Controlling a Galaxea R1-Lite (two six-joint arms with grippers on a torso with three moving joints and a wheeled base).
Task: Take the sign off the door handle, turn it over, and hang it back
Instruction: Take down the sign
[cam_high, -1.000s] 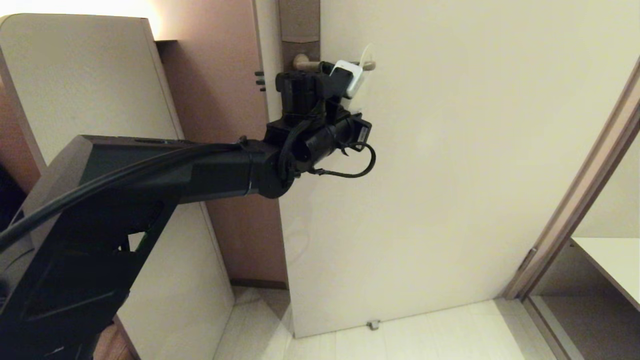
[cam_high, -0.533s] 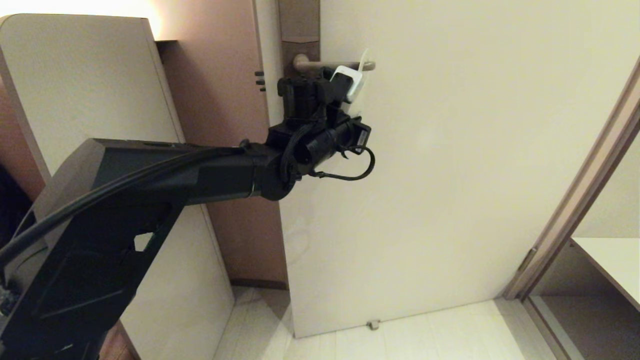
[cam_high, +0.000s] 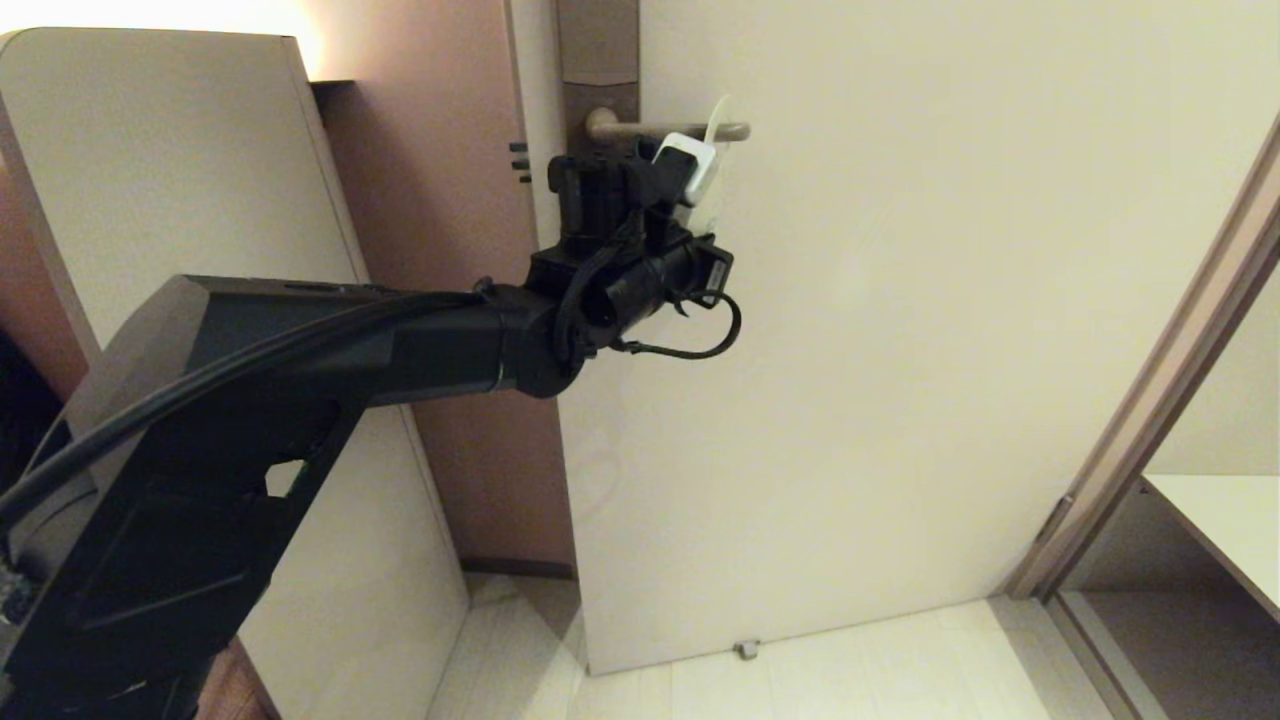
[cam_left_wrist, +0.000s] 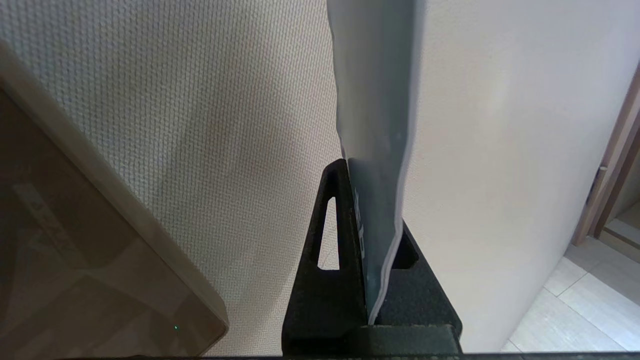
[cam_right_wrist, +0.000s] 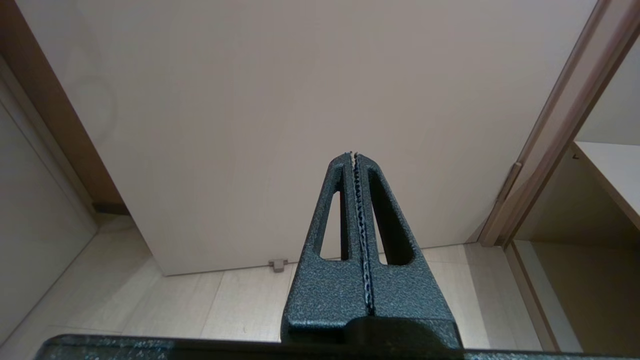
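1. The left gripper reaches up just under the door handle, its jaws clamped on the lower part of the sign.
2. The sign's top loop sits around the lever near its free end, card edge-on to the door.
3. In the left wrist view the sign stands pinched between the fingers.
4. The right gripper is fully closed and empty, low before the door, above the floor.

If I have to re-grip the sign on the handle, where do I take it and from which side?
Take the sign by its lower flat body, below the door handle, coming from underneath with fingers on both faces. It hangs edge-on, turned away from the door, so both faces are reachable. The left end effector is shut there now.
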